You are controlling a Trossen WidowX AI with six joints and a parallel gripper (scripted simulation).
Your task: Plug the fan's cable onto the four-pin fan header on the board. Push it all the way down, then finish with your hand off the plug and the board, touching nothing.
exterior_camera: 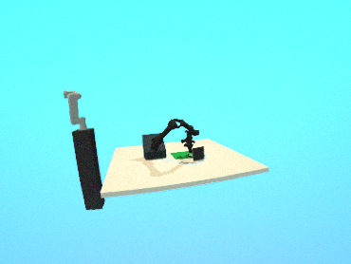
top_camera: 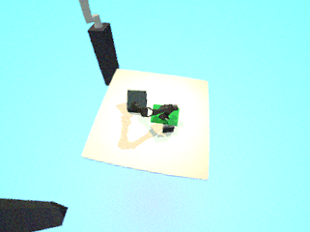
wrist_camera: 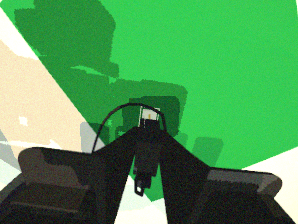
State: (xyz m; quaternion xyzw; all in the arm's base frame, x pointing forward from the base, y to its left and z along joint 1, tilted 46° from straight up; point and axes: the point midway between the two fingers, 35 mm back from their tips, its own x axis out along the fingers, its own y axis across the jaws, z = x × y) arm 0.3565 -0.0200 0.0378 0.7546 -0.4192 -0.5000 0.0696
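Note:
The green board (top_camera: 157, 119) (exterior_camera: 177, 155) (wrist_camera: 225, 75) lies flat on the table. My gripper (exterior_camera: 191, 151) (wrist_camera: 148, 132) is shut on the black fan plug (wrist_camera: 147, 156), pointing down over the board near its edge. The small white four-pin header (wrist_camera: 149, 112) shows just beyond the plug's front end in the wrist view. The plug's end overlaps the near part of the header there; its height above the header, or whether they touch, cannot be told. The thin black cable (wrist_camera: 106, 118) arcs out to the left of the plug and past the header. The top view does not show the fingertips clearly.
A dark upright block (top_camera: 168, 128) (exterior_camera: 198, 153), maybe the fan, stands beside the board near the gripper. The arm's dark base box (top_camera: 137, 97) (exterior_camera: 155, 150) is on the pale table (top_camera: 185, 154) (exterior_camera: 228, 166). A grey arm (top_camera: 85, 7) (exterior_camera: 73, 109) stands on a black pillar (top_camera: 104, 53) (exterior_camera: 88, 166) beyond the table's left edge.

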